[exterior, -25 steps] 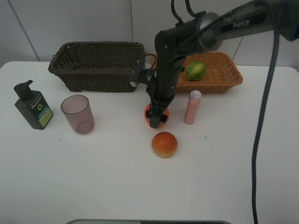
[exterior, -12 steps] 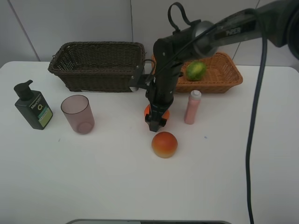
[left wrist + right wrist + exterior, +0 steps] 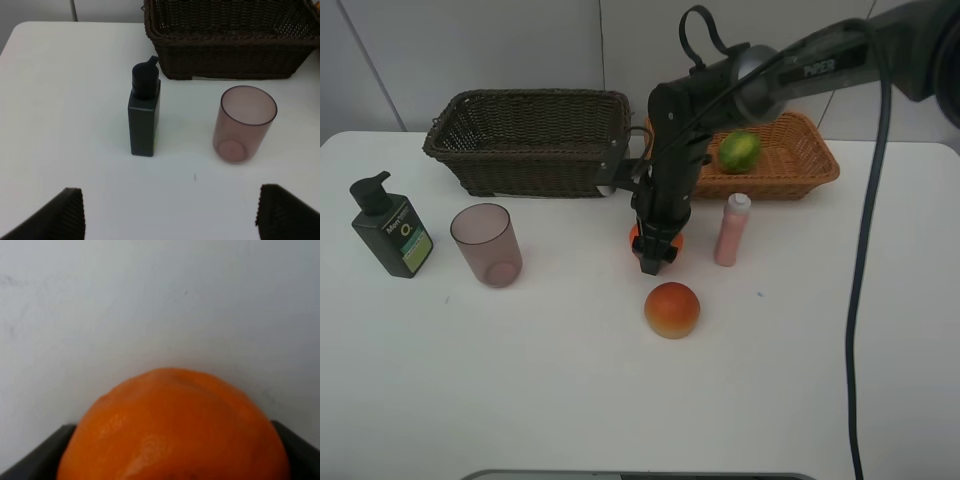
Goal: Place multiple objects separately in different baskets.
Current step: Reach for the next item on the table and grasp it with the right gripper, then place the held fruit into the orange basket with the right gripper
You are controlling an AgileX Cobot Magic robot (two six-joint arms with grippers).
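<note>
From the high camera, your right gripper (image 3: 653, 255) stands nose-down over the orange fruit (image 3: 636, 238), which sits on the white surface (image 3: 520, 380) between the dark basket (image 3: 530, 160) and the peach-like fruit (image 3: 672, 309), with the slim pink bottle (image 3: 731, 230) just beside it. The green fruit (image 3: 739, 151) already lies in the light basket (image 3: 810, 165). The cup (image 3: 487, 245) and pump bottle (image 3: 390, 230) stand well apart on the left, untouched.

In the left wrist view, your left gripper (image 3: 172, 215) hangs with its fingers (image 3: 65, 212) spread wide and empty above the surface, facing the pump bottle, the cup and the dark basket.

In the right wrist view, the orange fruit fills the space between the fingers (image 3: 40, 452), and both dark fingers sit against its flanks, so you are clamped on it, though how firmly you cannot tell.

Expect a firm, round, fairly light fruit with a slightly waxy skin; it will likely roll if released low or pinched off-centre. Hold it across its widest girth, squeeze moderately, and lift straight up so it clears the pink bottle.
</note>
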